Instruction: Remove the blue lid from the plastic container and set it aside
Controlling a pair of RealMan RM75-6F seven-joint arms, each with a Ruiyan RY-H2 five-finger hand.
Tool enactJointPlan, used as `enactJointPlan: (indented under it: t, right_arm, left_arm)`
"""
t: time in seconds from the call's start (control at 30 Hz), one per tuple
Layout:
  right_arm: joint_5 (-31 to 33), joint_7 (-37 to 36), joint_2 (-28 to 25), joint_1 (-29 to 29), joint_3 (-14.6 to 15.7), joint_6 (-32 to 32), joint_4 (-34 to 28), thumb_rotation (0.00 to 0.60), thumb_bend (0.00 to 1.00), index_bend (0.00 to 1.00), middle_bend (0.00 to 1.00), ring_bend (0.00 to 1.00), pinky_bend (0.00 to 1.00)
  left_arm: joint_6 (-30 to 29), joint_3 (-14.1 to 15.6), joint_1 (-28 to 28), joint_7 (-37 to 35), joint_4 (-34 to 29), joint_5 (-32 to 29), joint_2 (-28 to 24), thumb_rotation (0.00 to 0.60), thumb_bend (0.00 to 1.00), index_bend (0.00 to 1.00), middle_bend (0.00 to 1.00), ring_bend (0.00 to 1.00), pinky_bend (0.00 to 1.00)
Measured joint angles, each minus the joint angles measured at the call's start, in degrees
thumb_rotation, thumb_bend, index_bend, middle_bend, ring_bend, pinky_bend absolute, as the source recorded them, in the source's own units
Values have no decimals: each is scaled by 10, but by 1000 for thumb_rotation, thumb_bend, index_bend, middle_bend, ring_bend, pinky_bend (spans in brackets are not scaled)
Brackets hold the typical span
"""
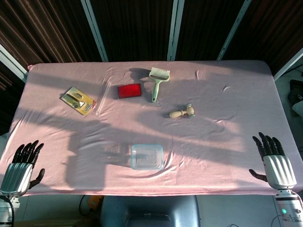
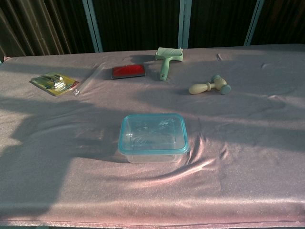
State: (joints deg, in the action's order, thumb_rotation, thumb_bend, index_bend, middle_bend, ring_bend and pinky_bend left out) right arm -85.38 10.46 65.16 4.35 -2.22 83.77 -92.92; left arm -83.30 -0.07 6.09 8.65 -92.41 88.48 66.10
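Hovering off the near corners of the table (image 1: 227,156), the left hand (image 1: 21,165) and right hand (image 1: 274,161) both point fingers forward, spread and holding nothing, each well apart from the plastic container (image 2: 152,138). The container sits near the table's front edge, about midway between the hands, its blue lid (image 2: 151,132) still seated on top. Farther back lie a yellow packet (image 1: 79,100), a red block (image 1: 129,91), a green-handled roller (image 1: 158,81) and a small wooden mallet (image 1: 182,112), leaving bare pink cloth around the container.
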Motion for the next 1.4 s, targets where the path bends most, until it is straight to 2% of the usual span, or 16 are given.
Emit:
enactJointPlan:
  t: [0.17, 0.37, 0.6, 0.73, 0.9, 1.03, 1.23, 1.4]
  right_arm:
    - [-5, -20, -7, -8, 2, 14, -3, 600, 140, 0, 0, 0, 0]
    - [-16, -33, -12, -16, 6, 25, -1, 600, 140, 0, 0, 0, 0]
    - [-25, -34, -4, -9, 10, 9, -6, 600, 140, 0, 0, 0, 0]
    - [-38, -37, -3, -5, 14, 4, -8, 600, 139, 0, 0, 0, 0]
    - [-29, -43, -4, -4, 11, 2, -8, 600, 139, 0, 0, 0, 0]
    - [-30, -42, -5, -1, 12, -5, -9, 600, 140, 0, 0, 0, 0]
    - [-31, -45, -7, -1, 13, -6, -10, 600, 140, 0, 0, 0, 0]
    - [-31, -46, -9, 1, 16, -13, -11, 600, 140, 0, 0, 0, 0]
  left_arm:
    - [2, -3, 4, 1, -4, 1, 3, 600, 369, 0, 0, 0, 0]
    - [4, 7, 9, -9, -10, 28, 2, 600, 357, 0, 0, 0, 0]
    - [12, 26, 45, -64, -4, 132, 11, 600, 293, 0, 0, 0, 0]
    - [57, 30, 94, -100, -11, 173, 26, 600, 283, 0, 0, 0, 0]
    - [150, 30, 148, -125, -35, 161, 46, 600, 265, 0, 0, 0, 0]
    - [206, 18, 182, -97, -45, 131, 101, 600, 266, 0, 0, 0, 0]
    - [247, -6, 215, -46, -49, 84, 168, 600, 267, 0, 0, 0, 0]
    - [264, -28, 238, -32, -39, 54, 215, 600, 267, 0, 0, 0, 0]
